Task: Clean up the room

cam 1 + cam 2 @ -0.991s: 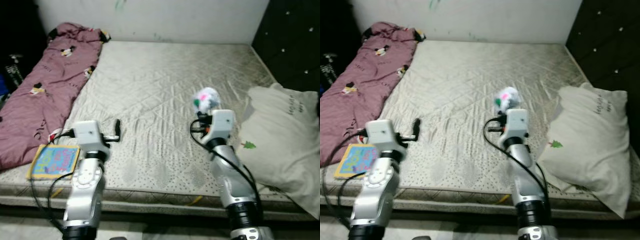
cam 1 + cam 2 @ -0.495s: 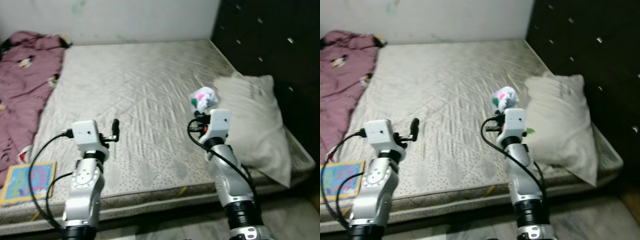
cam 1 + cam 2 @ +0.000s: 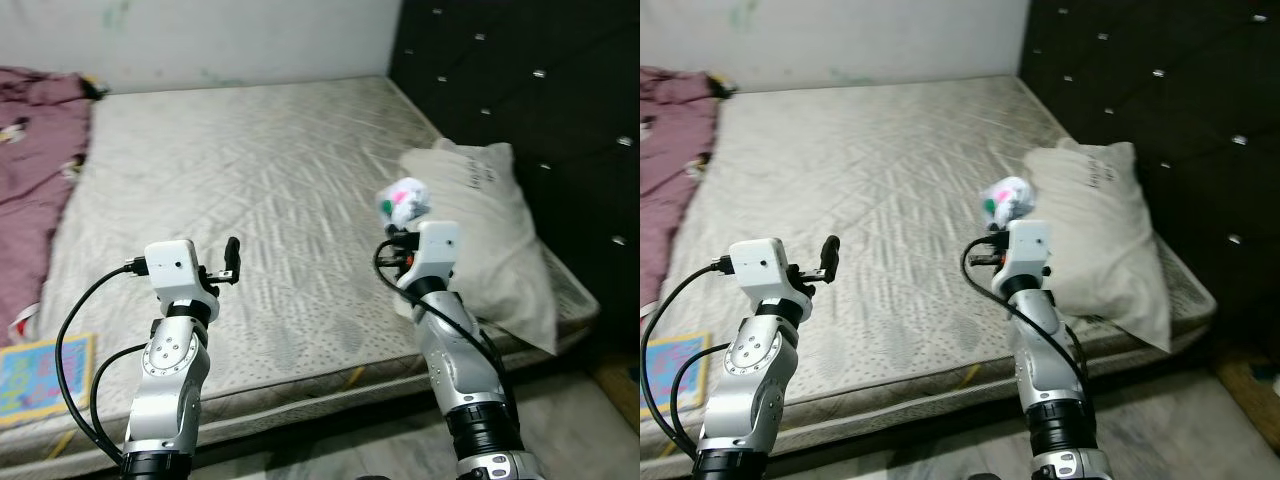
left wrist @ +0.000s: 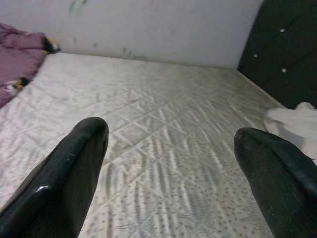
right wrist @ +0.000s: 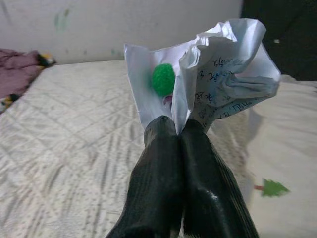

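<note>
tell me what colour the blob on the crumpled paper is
Green, on the crumpled paper; clearest in the right wrist view.

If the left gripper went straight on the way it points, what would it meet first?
Probably the far wall: the open left gripper points almost level across the bare mattress, toward it. Depth is unclear.

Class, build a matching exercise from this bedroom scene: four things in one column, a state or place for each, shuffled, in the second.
1. left gripper
2. right gripper
3. pillow
4. book

a. lies at the mattress edge, beside the maroon blanket
b. open, holding nothing
c. rests by the dark headboard
d. shut on crumpled paper

Pairs: 1-b, 2-d, 3-c, 4-a
</note>
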Robot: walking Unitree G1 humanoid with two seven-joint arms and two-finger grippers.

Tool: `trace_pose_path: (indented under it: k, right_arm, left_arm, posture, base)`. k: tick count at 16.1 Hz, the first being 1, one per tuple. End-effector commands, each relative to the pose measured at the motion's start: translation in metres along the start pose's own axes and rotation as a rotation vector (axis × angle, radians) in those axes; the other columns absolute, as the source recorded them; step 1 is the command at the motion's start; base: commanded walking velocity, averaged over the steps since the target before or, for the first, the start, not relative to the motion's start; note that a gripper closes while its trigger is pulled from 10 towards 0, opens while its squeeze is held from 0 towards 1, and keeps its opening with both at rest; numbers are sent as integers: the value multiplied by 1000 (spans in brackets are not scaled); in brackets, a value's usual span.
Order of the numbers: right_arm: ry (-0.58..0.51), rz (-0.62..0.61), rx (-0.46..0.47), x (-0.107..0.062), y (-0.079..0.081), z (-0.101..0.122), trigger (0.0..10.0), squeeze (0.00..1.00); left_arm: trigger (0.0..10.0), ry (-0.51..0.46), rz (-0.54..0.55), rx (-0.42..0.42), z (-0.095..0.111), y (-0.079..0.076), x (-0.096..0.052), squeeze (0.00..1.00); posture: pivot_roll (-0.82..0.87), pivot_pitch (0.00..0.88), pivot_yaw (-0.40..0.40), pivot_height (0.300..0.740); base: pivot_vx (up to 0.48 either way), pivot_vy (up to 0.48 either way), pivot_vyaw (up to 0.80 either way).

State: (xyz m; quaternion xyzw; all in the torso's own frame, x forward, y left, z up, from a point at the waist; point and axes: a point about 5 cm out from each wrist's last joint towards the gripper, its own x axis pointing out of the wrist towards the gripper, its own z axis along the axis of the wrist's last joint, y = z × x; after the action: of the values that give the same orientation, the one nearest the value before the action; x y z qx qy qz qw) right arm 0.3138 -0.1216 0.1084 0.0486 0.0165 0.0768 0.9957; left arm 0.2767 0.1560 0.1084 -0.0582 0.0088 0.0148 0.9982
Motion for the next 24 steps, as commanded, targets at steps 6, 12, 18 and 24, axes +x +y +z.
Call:
trace_pose_path:
  k: [6,12,18,24]
  right_arm:
    - [6,-7,9,2,-3,1,10000,0]
    - [1,-2,10,2,-2,2,10000,0]
    - [2,-2,10,2,-2,2,10000,0]
    - [4,1,11,2,-2,2,10000,0]
  left_arm:
    - [10000,15,4,-15,-1,0,0,0]
    - [10000,18,1,-18,-2,0,0,0]
    - [10000,20,-4,-19,-2,0,0,0]
    - [10000,16,-6,-20,-1,-1,1,0]
  posture:
    - [-19,0,16,740]
    - [-20,0,18,740]
    - [-21,0,18,740]
    - [-20,0,18,740]
  base:
    - [0,0,-533]
    - [0,0,-418]
    - [0,449,0]
    - [0,386,0]
